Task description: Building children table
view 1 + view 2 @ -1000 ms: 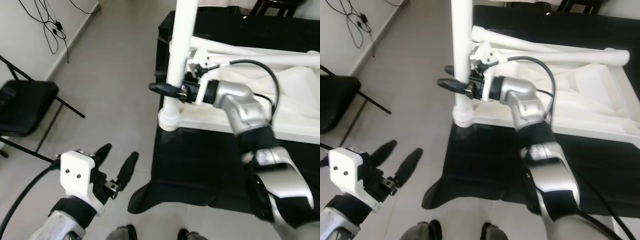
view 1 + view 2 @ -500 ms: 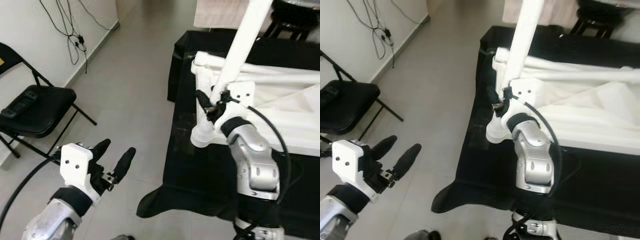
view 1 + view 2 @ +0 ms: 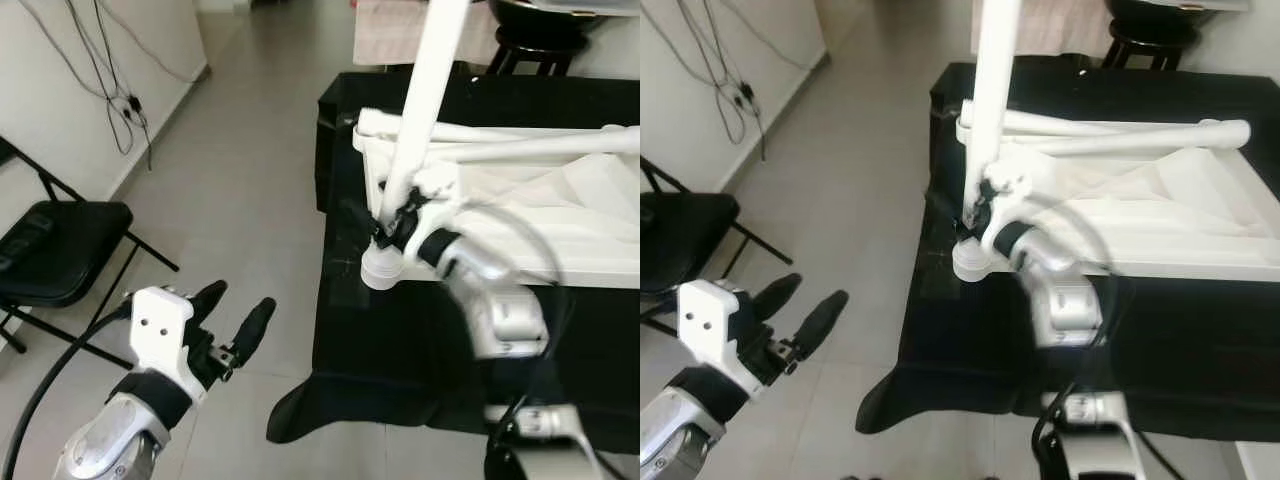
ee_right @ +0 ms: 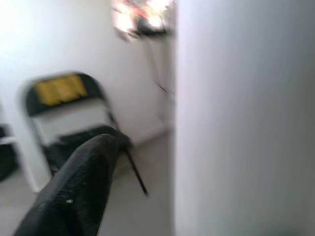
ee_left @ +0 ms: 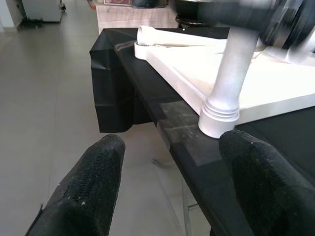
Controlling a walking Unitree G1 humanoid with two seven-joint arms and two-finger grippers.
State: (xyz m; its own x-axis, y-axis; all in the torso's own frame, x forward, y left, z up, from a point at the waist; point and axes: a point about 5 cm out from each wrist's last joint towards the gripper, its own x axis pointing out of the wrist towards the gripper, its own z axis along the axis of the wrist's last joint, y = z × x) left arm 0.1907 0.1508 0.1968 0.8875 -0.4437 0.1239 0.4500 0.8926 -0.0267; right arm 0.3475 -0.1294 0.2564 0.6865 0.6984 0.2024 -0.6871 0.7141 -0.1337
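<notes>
Right gripper (image 3: 385, 222) is at the upright table leg (image 3: 418, 110), low down near its collar at the corner of the upside-down white tabletop (image 3: 1160, 215) on the black cloth (image 3: 400, 340); motion blur, so I can't tell if its jaws grip the leg. Left gripper (image 3: 232, 318) hangs over the floor, fingers spread wide, holding nothing. Advice: keep the leg square to the top while seating it and brace the tabletop with the left. No readable labels or writing.
</notes>
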